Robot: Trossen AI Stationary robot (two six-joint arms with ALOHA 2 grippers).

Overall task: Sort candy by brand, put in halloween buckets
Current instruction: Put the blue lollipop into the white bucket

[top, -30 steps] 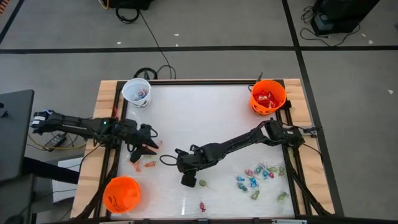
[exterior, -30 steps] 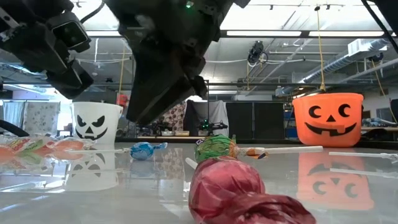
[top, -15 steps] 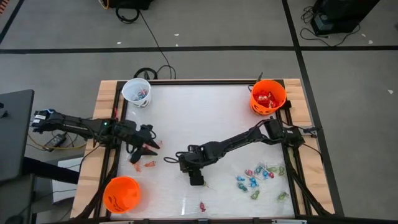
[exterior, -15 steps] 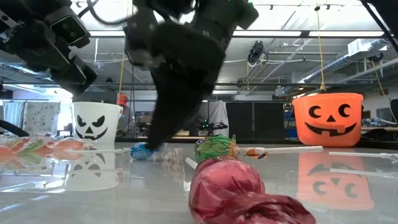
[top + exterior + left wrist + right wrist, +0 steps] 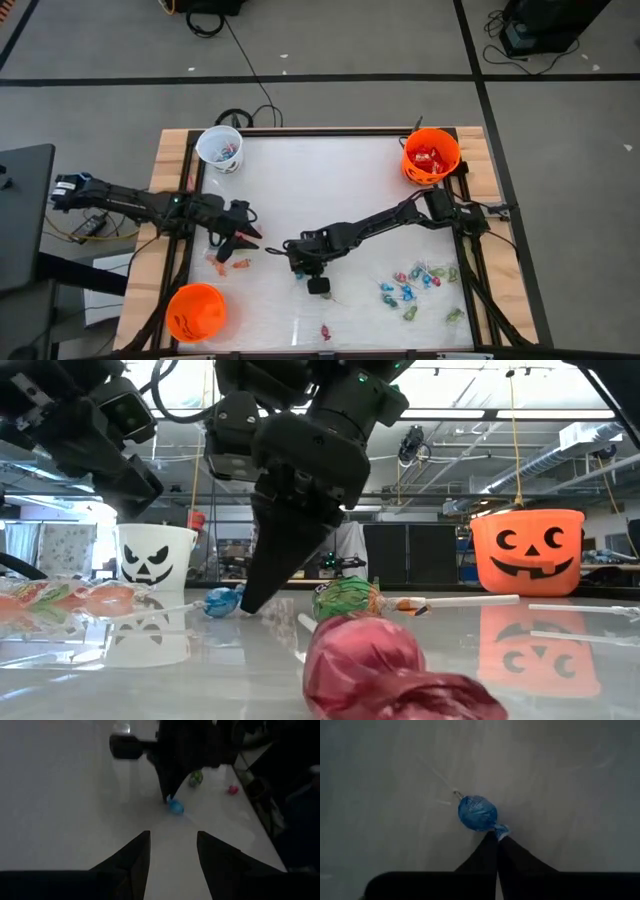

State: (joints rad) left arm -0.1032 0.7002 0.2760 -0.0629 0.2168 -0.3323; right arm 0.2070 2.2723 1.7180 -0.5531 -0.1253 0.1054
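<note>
The right gripper [image 5: 296, 262] has swung round since a second ago: its wrist then pointed toward the table's front edge beside the green lollipop [image 5: 326, 294], and now its tip has come down at the blue lollipop [image 5: 477, 813] lying left of that green one. Its jaws, apart half a second ago, have closed together on the twisted end of the blue wrapper. The blue lollipop has shifted slightly, away from the green one. The left gripper [image 5: 243, 236] has edged a little away from the orange bucket [image 5: 195, 312].
</note>
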